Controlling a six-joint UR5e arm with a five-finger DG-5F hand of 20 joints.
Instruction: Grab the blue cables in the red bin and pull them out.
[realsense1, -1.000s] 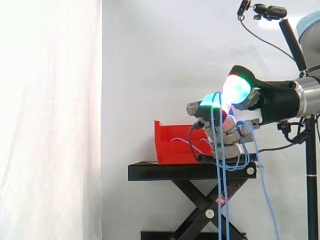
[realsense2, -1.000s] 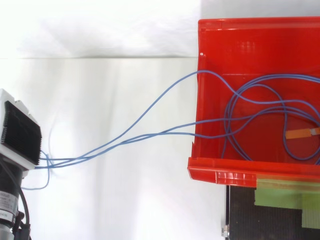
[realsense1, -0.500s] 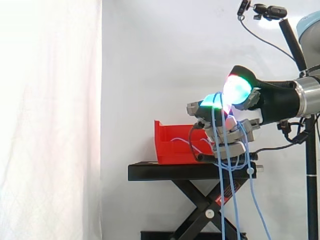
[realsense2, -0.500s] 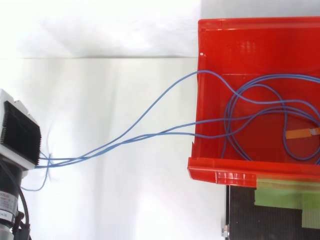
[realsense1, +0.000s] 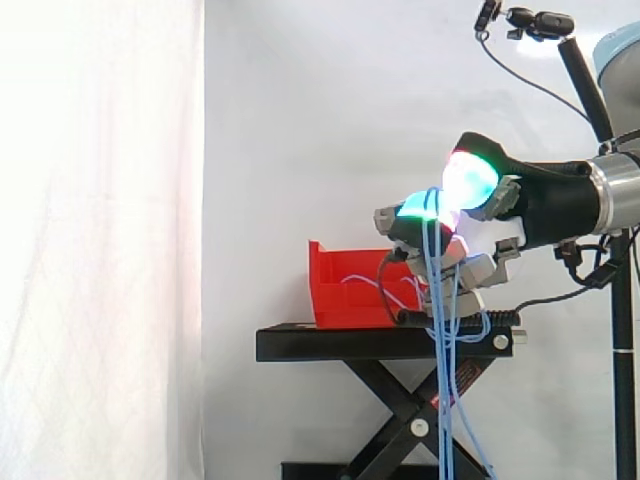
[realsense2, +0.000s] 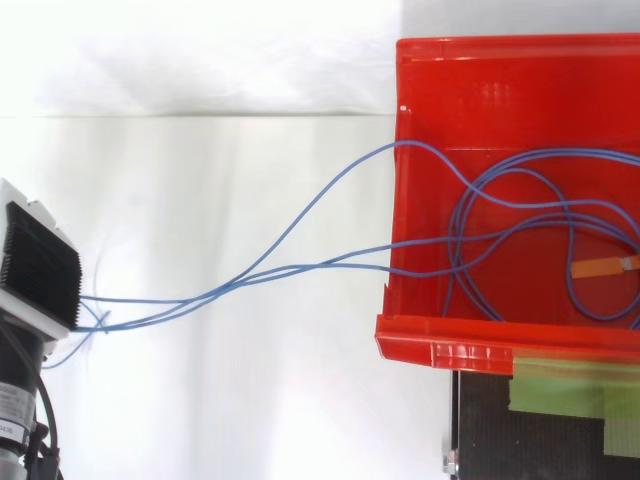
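Observation:
The red bin (realsense1: 345, 300) stands on a black stand (realsense1: 380, 343). Blue cables (realsense2: 300, 270) lie looped on the bin's floor, leave over its left wall (realsense2: 395, 200) and run across to the left edge in the top view. In the side view my hand (realsense1: 540, 195) hovers to the right of the bin, slightly above its rim. The blue cables (realsense1: 438, 400) are pinched between a cyan-glowing fingertip (realsense1: 415, 207) and the thumb's large glowing pad, and they hang almost straight down past the stand. The lower fingers are loosely bent beside the strands.
A small orange tag (realsense2: 600, 267) sits on one cable inside the bin. Green tape (realsense2: 570, 385) marks the stand beside the bin's near wall. A camera on a pole (realsense1: 540, 22) stands at the upper right. A white curtain hangs behind.
The hanging cable ends have swung left and now drop nearly straight. The lower fingers have barely moved. In the top view the strands near the left edge have spread apart.

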